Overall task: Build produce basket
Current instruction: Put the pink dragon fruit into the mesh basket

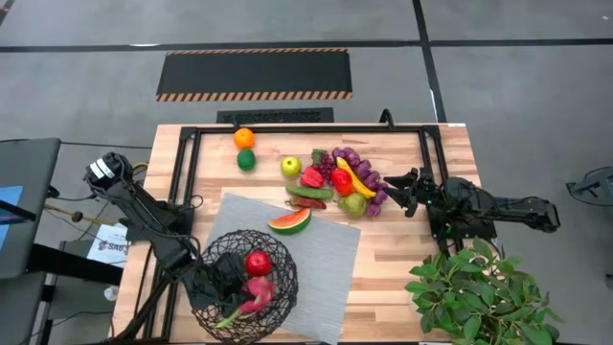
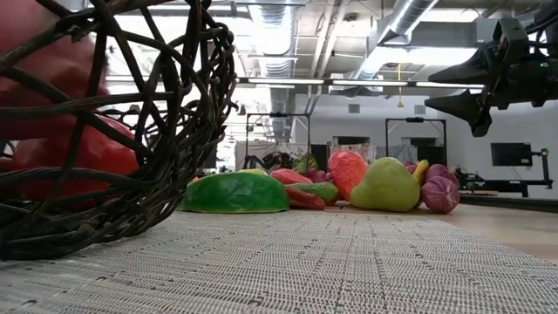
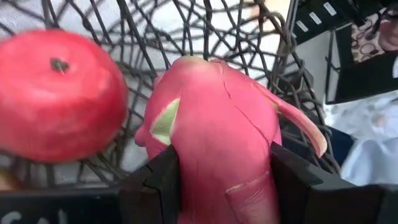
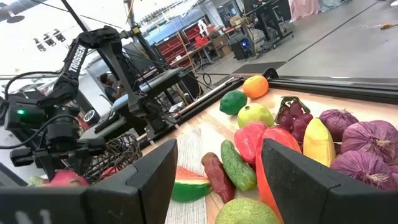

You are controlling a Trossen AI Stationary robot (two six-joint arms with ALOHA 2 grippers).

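My left gripper [image 3: 221,186] clamps a pink dragon fruit [image 3: 217,137] inside the basket [image 1: 244,278] on the grey mat [image 1: 326,264], beside a red apple [image 3: 59,93]; its fingertips are hidden behind fruit. My right gripper [image 4: 217,171] is held unclenched just to the right of the remaining produce [image 1: 335,182].

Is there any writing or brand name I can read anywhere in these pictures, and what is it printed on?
"TROSSEN": white letters along the left arm, seen from the right wrist view.
White lettering on the left pincer body, bottom corner of its own wrist view: cut off, unreadable.
Printed paper sheet beside the table's left edge in the high view: too small to read.
Nothing else legible.
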